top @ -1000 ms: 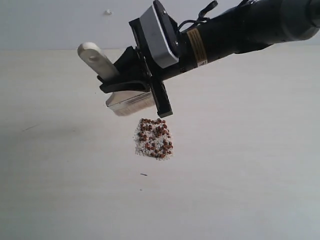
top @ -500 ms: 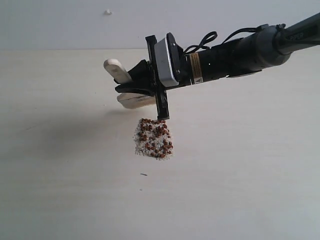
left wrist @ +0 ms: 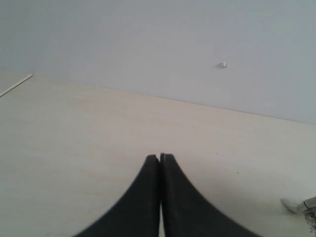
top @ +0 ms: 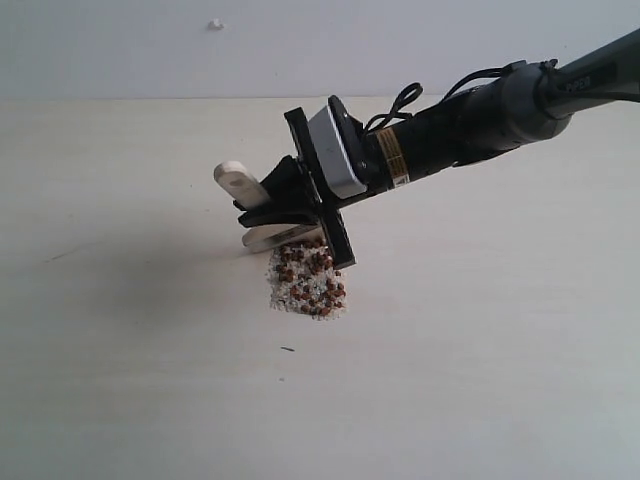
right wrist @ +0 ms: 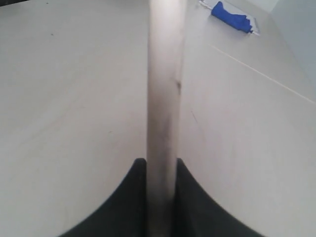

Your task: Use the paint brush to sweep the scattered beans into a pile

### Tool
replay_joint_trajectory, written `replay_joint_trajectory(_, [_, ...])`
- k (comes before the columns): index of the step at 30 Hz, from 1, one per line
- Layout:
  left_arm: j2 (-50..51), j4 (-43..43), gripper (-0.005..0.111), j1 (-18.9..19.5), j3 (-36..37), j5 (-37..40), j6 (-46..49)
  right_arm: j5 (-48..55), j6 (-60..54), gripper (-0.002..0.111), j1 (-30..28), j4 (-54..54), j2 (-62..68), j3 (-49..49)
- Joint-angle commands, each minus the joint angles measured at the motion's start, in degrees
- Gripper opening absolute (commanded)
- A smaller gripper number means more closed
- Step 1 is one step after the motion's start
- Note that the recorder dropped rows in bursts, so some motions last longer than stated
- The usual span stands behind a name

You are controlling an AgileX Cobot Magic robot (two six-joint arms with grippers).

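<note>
The beans lie gathered in one pile point(top: 307, 282), reddish-brown mixed with white grains, near the middle of the pale table. My right gripper point(top: 266, 206) reaches in from the upper right and is shut on the paint brush point(top: 262, 236). Its wooden handle end point(top: 235, 180) points up and left, and its metal ferrule and bristles sit low at the pile's far edge. In the right wrist view the handle point(right wrist: 165, 98) runs edge-on between the fingers of the right gripper point(right wrist: 161, 163). The left gripper point(left wrist: 159, 157) is shut on nothing, over bare table; it does not show in the exterior view.
A blue and white object point(right wrist: 232, 15) lies far off on the table. A small white dot point(top: 214, 23) marks the grey back wall. A dark speck point(top: 288, 349) lies just in front of the pile. A pale object point(left wrist: 292, 204) shows at the left wrist view's edge.
The right gripper has come down and slightly right with the brush, bringing the bristles from above the table to the pile's far edge. The pile itself looks unchanged.
</note>
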Motion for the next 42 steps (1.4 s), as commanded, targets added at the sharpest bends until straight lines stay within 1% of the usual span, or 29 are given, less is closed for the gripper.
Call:
replay_joint_trajectory(1, [-0.28, -0.27, 0.0, 0.02, 0.12, -0.11, -0.28, -1.15, 2.12, 0.0, -0.43, -2.72, -0.03, -0.38])
replay_joint_trajectory(12, [-0.28, -0.27, 0.0, 0.02, 0.12, -0.11, -0.28, -1.15, 1.23, 0.0, -0.43, -2.72, -4.63, -0.38])
replay_joint_trajectory(19, [-0.28, -0.27, 0.0, 0.02, 0.12, -0.11, -0.28, -1.15, 3.13, 0.0, -0.43, -2.81, -8.97, -0.38])
replay_joint_trajectory(24, [-0.28, -0.27, 0.0, 0.02, 0.12, -0.11, -0.28, -1.15, 6.69, 0.0, -0.43, -2.68, -10.98, -0.38])
replay_joint_trajectory(27, [-0.28, -0.27, 0.0, 0.02, 0.12, -0.11, -0.28, -0.12, 11.43, 0.0, -0.43, -2.59, -12.24, -0.38])
replay_joint_trajectory(30, [-0.28, -0.27, 0.0, 0.02, 0.12, -0.11, -0.28, 7.2, 18.62, 0.0, -0.43, -3.13, -13.24, -0.38])
replay_joint_trajectory(32, [-0.28, -0.27, 0.0, 0.02, 0.12, -0.11, -0.28, 9.38, 23.05, 0.0, -0.43, -4.29, -14.0, -0.38])
replay_joint_trajectory(34, [-0.28, -0.27, 0.0, 0.02, 0.12, -0.11, -0.28, 9.08, 27.23, 0.0, -0.43, -5.09, -14.93, -0.38])
replay_joint_trajectory(38, [-0.28, -0.27, 0.0, 0.02, 0.12, -0.11, -0.28, 10.09, 38.98, 0.0, -0.43, -5.09, -18.3, -0.02])
replay_joint_trajectory(40, [-0.28, -0.27, 0.0, 0.02, 0.12, -0.11, -0.28, 13.59, 45.45, 0.0, -0.43, -5.09, -20.33, 0.56])
replay_joint_trajectory(42, [-0.28, -0.27, 0.0, 0.02, 0.12, -0.11, -0.28, 19.2, 52.14, 0.0, -0.43, -5.09, -22.74, 1.39])
